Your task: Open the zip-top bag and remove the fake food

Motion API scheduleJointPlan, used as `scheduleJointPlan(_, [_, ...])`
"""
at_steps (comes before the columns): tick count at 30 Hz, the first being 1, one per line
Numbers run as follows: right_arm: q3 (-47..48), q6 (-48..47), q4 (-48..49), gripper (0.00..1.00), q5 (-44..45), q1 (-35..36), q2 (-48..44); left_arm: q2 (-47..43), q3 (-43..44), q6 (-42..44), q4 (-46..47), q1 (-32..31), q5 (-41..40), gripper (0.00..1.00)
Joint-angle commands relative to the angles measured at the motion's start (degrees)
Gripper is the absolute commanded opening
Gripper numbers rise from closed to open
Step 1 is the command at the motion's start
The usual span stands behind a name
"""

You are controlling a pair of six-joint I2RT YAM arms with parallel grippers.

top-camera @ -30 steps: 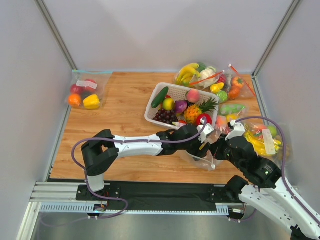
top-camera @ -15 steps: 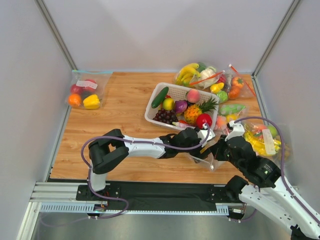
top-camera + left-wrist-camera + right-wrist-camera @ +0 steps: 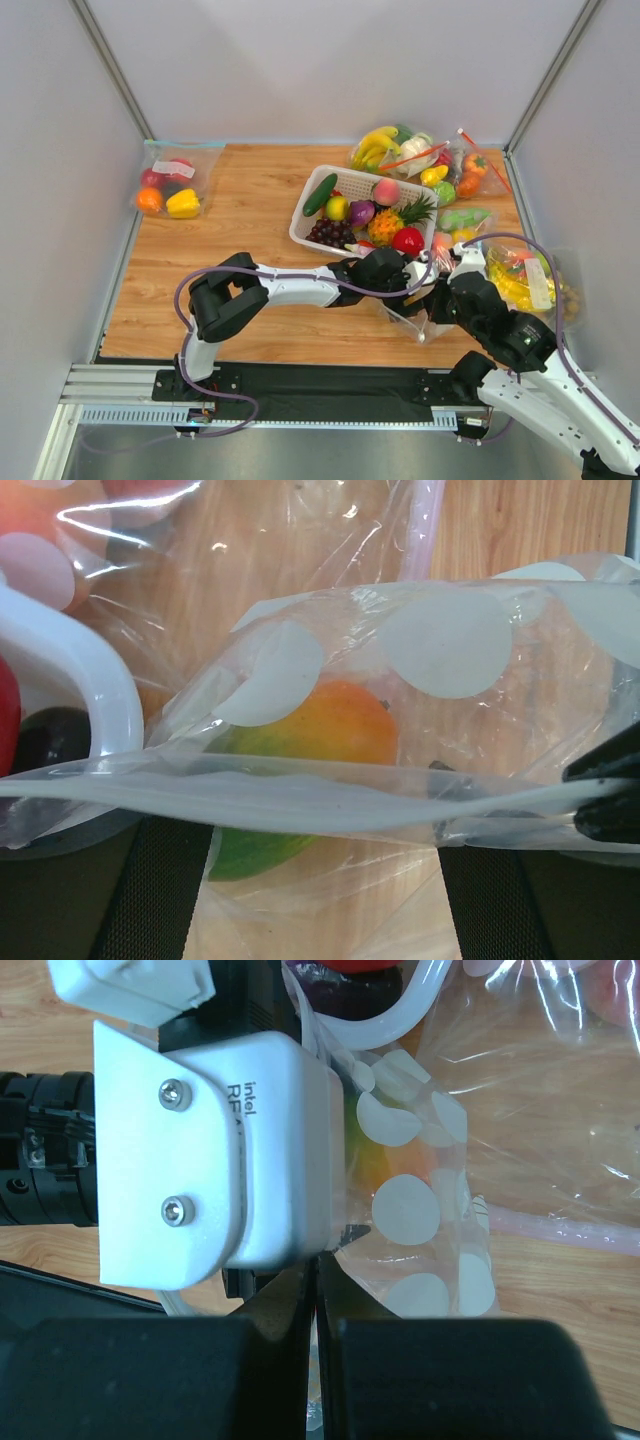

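The wooden table [image 3: 230,230] bears a white slatted plastic basket [image 3: 350,182] (right of centre). A clear blue-zipped bag [image 3: 170,185] lies far-left, red-zipped clear bags [image 3: 420,155] far-right.

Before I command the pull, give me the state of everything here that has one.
Dotted zip-top bag: holds an orange-and-green fruit; zip open or shut, cannot tell.
Right gripper: shut on the bag's edge.
Left gripper: open, the bag's rim lying across its fingers.
White basket: upright, filled with fake food.
Blue-zip bag: filled, lying at the far left.
Red-zip bags: filled, piled at the far right.
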Motion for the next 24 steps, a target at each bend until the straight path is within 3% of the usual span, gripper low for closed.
scheduleJointPlan(1, [0.97,2.52,12.56,0.00,-4.59,0.47,-0.26,2.79,3.24,6.27,-4.91,-2.12,5.59,0.89])
scheduleJointPlan(6, [1.93,3.30,11.33,0.00,-1.43,0.47,0.18,2.61,2.80,9.53,-8.43,-2.47,5.86,0.89])
scheduleJointPlan(16, [4.48,8.58,-2.01,0.00,14.21,0.12,-4.20,1.56,-3.08,9.98,-1.06,-3.44,2.08,0.88])
scheduleJointPlan(24, [3.08,10.78,-2.56,0.00,16.07,0.04,-5.00,3.05,-1.69,11.38,-2.10,-4.66,-0.64,0.88])
